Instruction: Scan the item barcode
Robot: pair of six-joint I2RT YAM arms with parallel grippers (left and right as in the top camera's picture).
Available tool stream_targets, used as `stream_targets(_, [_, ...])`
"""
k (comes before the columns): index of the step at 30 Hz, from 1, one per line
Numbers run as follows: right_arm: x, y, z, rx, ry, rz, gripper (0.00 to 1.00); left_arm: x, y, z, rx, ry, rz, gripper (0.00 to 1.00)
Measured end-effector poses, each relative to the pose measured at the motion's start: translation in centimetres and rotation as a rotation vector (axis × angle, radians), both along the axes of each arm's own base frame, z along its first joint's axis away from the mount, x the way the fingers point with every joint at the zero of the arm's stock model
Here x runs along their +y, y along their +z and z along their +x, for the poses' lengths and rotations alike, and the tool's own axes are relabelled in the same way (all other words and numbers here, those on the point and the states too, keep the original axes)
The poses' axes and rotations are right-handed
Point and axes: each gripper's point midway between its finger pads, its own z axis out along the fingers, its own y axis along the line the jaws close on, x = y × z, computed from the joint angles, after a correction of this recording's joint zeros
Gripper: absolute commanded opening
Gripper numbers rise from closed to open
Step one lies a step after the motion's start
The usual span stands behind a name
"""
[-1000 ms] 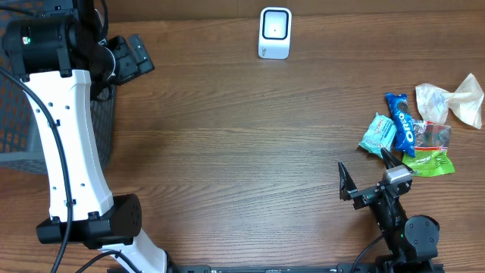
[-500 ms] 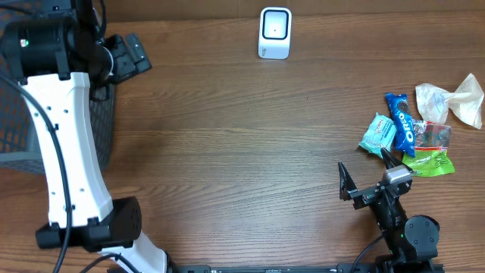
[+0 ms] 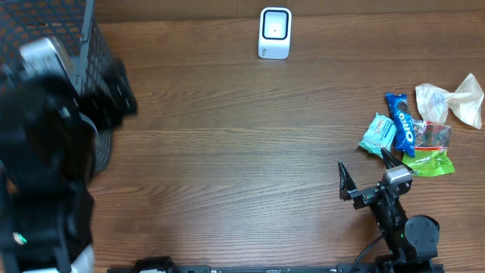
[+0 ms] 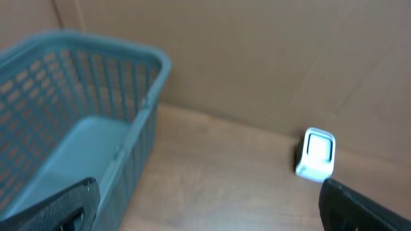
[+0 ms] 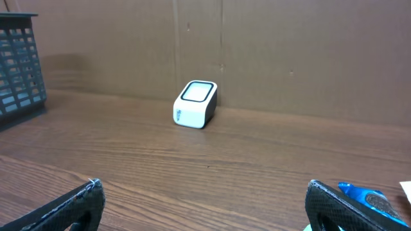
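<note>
At the far left, above the dark plastic mesh basket (image 3: 92, 45), the left gripper (image 4: 205, 199) hangs with fingers spread, holding nothing. Centre, far edge: the white box-shaped barcode scanner (image 3: 274, 32). At the right, a heap of snack packets (image 3: 429, 161) lies on the wooden table (image 3: 227, 152). The blue foil biscuit packet (image 3: 400, 121), long axis near-to-far, lies just beyond and right of the right gripper (image 3: 364, 163), whose fingers are spread and empty. The left arm is judged much the nearer.

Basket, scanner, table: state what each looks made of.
Basket: likely moulded plastic, teal, matte; open lattice walls under a smooth thick rim. Scanner: seemingly hard plastic, white shell with a dark-edged window on top. Table: wood or wood-look laminate, brown, low sheen; long grain streaks, but the look leaves it open.
</note>
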Motion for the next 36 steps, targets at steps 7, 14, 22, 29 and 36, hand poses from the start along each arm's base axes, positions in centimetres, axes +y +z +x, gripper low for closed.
stream_targets(7, [0.0, 0.0, 0.0, 0.000, 0.000, 0.000, 1.00, -0.5, -7.6, -3.3, -0.053, -0.025, 0.047, 1.00])
stream_targets(14, [0.0, 0.0, 0.0, 0.000, 0.000, 0.000, 1.00, -1.6, -10.8, -5.6, -0.248, -0.058, 0.069, 1.00])
stream_targets(22, [0.0, 0.0, 0.0, 0.000, 0.000, 0.000, 1.00, -2.8, -17.0, -5.9, -0.300, -0.110, 0.081, 1.00])
stream_targets(29, [0.0, 0.0, 0.0, 0.000, 0.000, 0.000, 1.00, -2.9, -19.7, -5.9, -0.358, -0.113, 0.083, 1.00])
stream_targets(36, [0.0, 0.0, 0.0, 0.000, 0.000, 0.000, 1.00, -3.1, -22.6, -5.2, -0.350, -0.121, 0.087, 1.00])
